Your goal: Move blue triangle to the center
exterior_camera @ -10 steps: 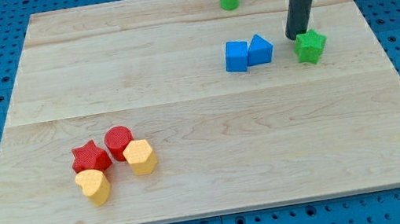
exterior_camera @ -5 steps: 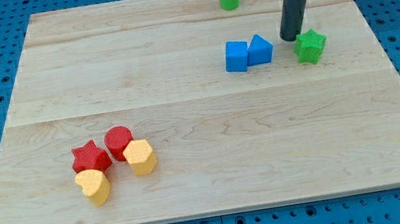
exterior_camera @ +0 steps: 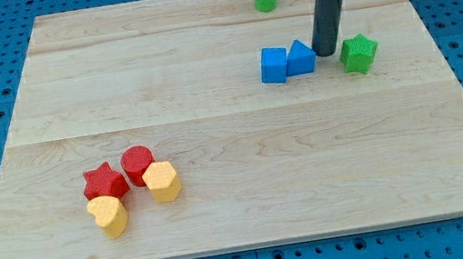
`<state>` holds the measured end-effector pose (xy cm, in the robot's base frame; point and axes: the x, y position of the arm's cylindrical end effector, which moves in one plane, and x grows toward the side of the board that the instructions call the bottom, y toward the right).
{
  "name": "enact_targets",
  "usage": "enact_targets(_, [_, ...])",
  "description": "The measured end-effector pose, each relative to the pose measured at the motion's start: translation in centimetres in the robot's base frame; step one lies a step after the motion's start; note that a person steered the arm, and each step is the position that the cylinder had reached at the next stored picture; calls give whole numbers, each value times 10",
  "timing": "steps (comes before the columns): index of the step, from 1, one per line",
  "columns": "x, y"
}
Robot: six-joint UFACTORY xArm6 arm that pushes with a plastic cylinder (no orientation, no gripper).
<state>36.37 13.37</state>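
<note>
My tip [exterior_camera: 324, 51] has slid left from the green star [exterior_camera: 358, 53], seemingly touching the upright blue triangle [exterior_camera: 301, 57].

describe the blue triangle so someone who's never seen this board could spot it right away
Look to the upper right part of the wooden board, where my tip stands. Just to the view's left of it sits the blue triangle, touching a blue cube on its other side. It is the blue block with a peaked top.

Your tip [exterior_camera: 325, 51] sits between the triangle [exterior_camera: 300, 57], just to its left, and the star [exterior_camera: 359, 53] to its right; the cube [exterior_camera: 273, 64] touches the triangle's far left side.
</note>
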Motion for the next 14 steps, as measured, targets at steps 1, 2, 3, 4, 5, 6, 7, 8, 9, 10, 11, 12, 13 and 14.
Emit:
enact_targets(1, [7,-7])
enact_targets(2, [1,-27])
enact_targets(3, [2,-43])
enact_targets(4, [2,-59])
enact_targets(5, [8,-64])
enact_targets(6, [30,-53])
enact_targets(7, [47,-54])
enact_targets(8, [53,-55])
enact_targets(9, [53,-58])
enact_targets(10, [53,-65])
enact_targets(11, [51,-77])
enact_targets(12, [50,-85])
enact_targets(13, [29,-59])
enact_targets(14, [-6,-45])
